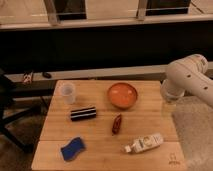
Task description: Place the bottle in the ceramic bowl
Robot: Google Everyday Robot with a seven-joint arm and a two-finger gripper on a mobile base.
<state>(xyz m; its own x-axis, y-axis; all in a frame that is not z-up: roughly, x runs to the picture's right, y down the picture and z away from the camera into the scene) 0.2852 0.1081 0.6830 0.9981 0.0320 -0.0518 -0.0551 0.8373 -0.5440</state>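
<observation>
Pincer: the pincer (169, 105) was found under the thick white arm (189, 77), at the right edge of the wooden table (100, 135). Only a small part of it could be made out below the arm joints.
State of the pincer: its jaws were taken to be spread wide, and no object was held between them.
Bottle: the bottle (144, 143) was laid on its side on the table, to the left of the pincer and clearly nearer to the camera, well apart from it. Its cap end was turned to the left, away from the pincer.
Ceramic bowl: the ceramic bowl (122, 95) was set upright on the table, to the left of the pincer and at about the same depth. It was near the pincer but not touched by it, and it was apart from the bottle.
Dark red object: a slender dark red object (116, 123) was seen between the bowl and the bottle, to the left of the pincer and a little nearer to the camera.
Black bar: a short black bar (83, 113) with pale stripes was laid farther to the left.
Cup: a translucent white cup (67, 92) was stood upright far to the left of the pincer.
Sponge: a blue sponge (72, 148) was placed farthest from the pincer, near the front left corner of the table.
</observation>
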